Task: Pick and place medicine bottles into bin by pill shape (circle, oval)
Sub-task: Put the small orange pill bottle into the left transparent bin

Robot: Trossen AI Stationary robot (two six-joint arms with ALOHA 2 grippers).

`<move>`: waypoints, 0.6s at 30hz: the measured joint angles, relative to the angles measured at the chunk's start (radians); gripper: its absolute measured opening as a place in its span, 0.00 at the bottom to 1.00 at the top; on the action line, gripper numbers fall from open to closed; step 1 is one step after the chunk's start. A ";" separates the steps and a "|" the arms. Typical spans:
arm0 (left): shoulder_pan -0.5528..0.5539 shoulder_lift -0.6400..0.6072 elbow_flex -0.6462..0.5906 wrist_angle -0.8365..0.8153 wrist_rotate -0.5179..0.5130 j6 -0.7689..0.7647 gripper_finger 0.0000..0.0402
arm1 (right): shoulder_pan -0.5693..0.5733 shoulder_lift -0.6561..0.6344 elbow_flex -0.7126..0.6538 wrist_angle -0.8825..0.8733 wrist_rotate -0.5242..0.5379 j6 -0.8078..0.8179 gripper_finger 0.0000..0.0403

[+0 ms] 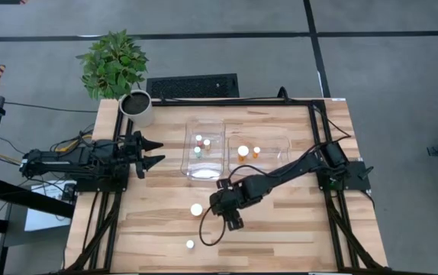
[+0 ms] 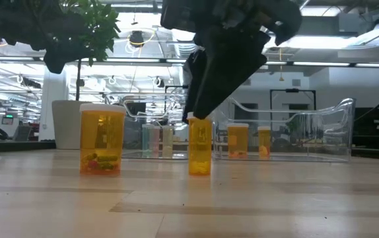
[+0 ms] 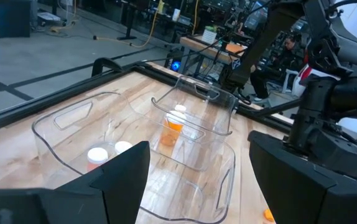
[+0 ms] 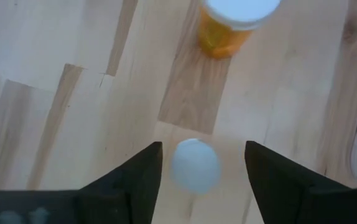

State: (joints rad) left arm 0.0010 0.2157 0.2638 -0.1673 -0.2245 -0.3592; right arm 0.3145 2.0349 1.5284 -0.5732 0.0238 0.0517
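Observation:
A small amber medicine bottle with a white cap stands upright on the table; it also shows in the low view. My right gripper is open and points down over it, one finger on each side of the cap with a gap on both sides; in the high view it hides the bottle. A larger bottle stands just beyond it toward the table's left. Another small bottle stands near the front edge. My left gripper waits open at the table's left.
Two clear bins stand at the table's far middle: the left one holds several bottles, the right one holds two. A white plant pot stands at the far left corner.

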 joint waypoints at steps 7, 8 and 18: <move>0.000 0.000 0.000 0.000 0.000 0.000 0.67 | -0.003 0.039 -0.001 0.012 -0.003 -0.007 0.59; 0.000 0.000 0.000 0.000 0.000 0.000 0.67 | -0.003 0.043 -0.002 -0.006 -0.011 -0.008 0.59; 0.000 0.000 0.000 0.000 -0.013 0.003 0.67 | -0.003 0.058 0.044 -0.061 -0.025 -0.007 0.58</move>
State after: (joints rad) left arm 0.0010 0.2153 0.2638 -0.1677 -0.2371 -0.3560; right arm 0.3111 2.0933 1.5722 -0.6340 -0.0009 0.0448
